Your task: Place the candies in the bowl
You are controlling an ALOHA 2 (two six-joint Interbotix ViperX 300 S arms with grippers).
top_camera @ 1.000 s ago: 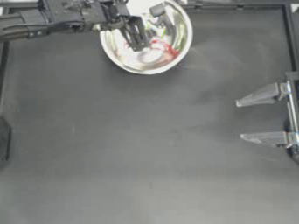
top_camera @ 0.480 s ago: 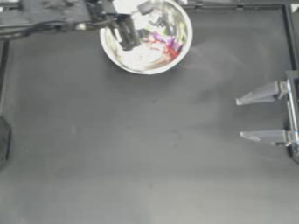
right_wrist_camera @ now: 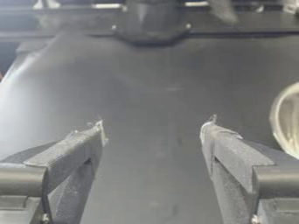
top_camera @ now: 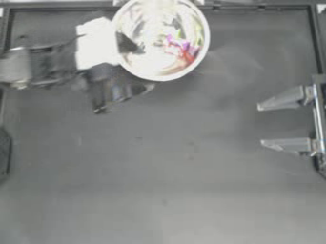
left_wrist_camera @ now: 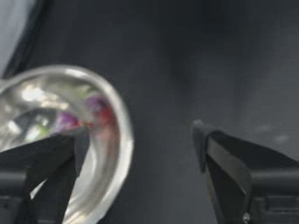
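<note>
- The left end effector (top_camera: 105,97) is seen at the left of the surface (top_camera: 166,190), just beside the bowl's lower-left rim and heavily smeared in the top view; in the left wrist view its jaws are spread apart with nothing between them.
- The bowl (top_camera: 137,69) is placed at the far edge of the surface, a little left of the middle, upright and shiny inside.
- The candies (top_camera: 181,50) are found inside the bowl, toward its right wall: purple-magenta and red ones can be made out, while the others are lost in glare and cannot be counted.
- No candy is seen on the bare surface in any view, so the task is judged to be at or close to its end, with the left arm clearing the bowl after a release.
- The next move is judged to call only for the left arm to be drawn off to its own side, without the rim being clipped.
- Wide open room is offered across the middle and near part of the surface; the bowl is hemmed by the far rail.
- The right end effector (top_camera: 285,121) is parked at the right edge, jaws held apart and empty, well apart from the bowl.
</note>
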